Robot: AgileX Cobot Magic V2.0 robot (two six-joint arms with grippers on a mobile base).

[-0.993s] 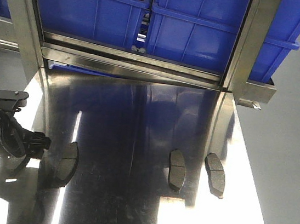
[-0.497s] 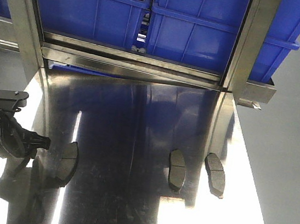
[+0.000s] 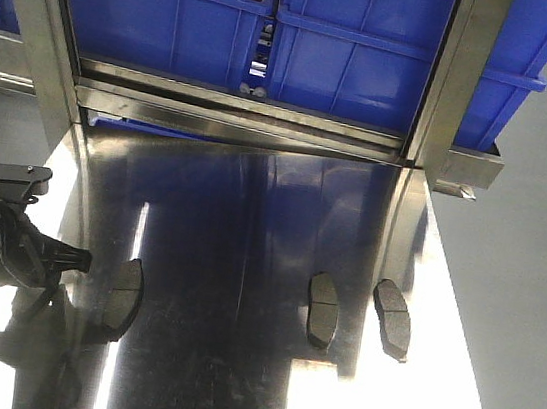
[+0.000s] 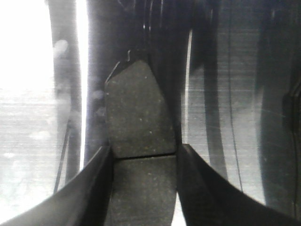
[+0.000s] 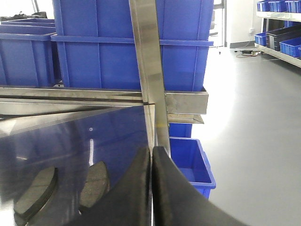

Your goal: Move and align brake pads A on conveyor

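Observation:
Three brake pads lie on the shiny steel table (image 3: 252, 212): a left pad (image 3: 126, 291), a middle pad (image 3: 322, 310) and a right pad (image 3: 392, 318). My left gripper (image 3: 79, 265) is at the table's left edge, beside the left pad. In the left wrist view this gripper (image 4: 145, 157) has both fingers pressed against the sides of a dark pad (image 4: 136, 113) at its centre groove. My right gripper (image 5: 152, 153) is shut on nothing, above the table's right side, with two pads (image 5: 94, 183) (image 5: 35, 190) to its lower left. The conveyor is out of view.
Blue bins (image 3: 177, 20) stand behind a steel frame with upright posts (image 3: 457, 77) at the table's far edge. A small blue bin (image 5: 190, 160) sits on the grey floor (image 3: 523, 298) right of the table.
The left arm has stayed in place beside the left pad. The three pads on the table have not moved.

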